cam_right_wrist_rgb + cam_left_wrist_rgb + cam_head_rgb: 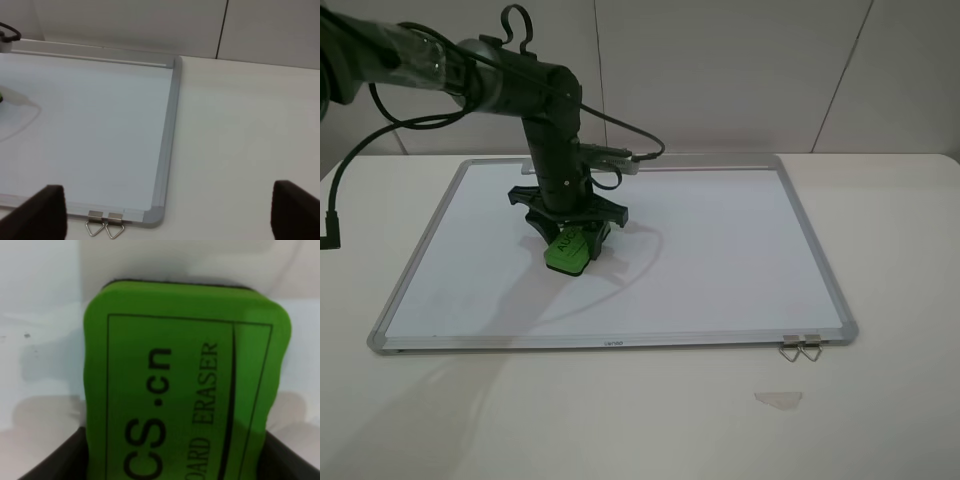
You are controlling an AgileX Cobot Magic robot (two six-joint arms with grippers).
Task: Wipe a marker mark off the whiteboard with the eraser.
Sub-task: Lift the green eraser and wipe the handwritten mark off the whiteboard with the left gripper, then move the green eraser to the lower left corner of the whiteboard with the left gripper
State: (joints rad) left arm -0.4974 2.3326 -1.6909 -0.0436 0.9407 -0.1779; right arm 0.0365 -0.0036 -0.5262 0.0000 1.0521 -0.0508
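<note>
Worktop [890, 400]: it is carrying the whiteboard [720, 270], which is lying flat with its tray strip along the 12 o'clock edge.

Left hand [567, 234]: it is standing just to 9 o'clock of the board's centre and gripping the eraser [566, 254]. The green block is tilting, lower edge on or just above the surface; contact cannot be confirmed.

Right hand [170, 215]: it is idling with fingers wide apart, facing the board's 5 o'clock corner.

Judgement: the wipe is calling for the felt face levelling flat first, then light, even pressure in short overlapping passes.

The marker mark is not showing in any view and may be lying under the eraser. The left wrist view is cutting off the lettering and showing the fingers only as dark corners
</note>
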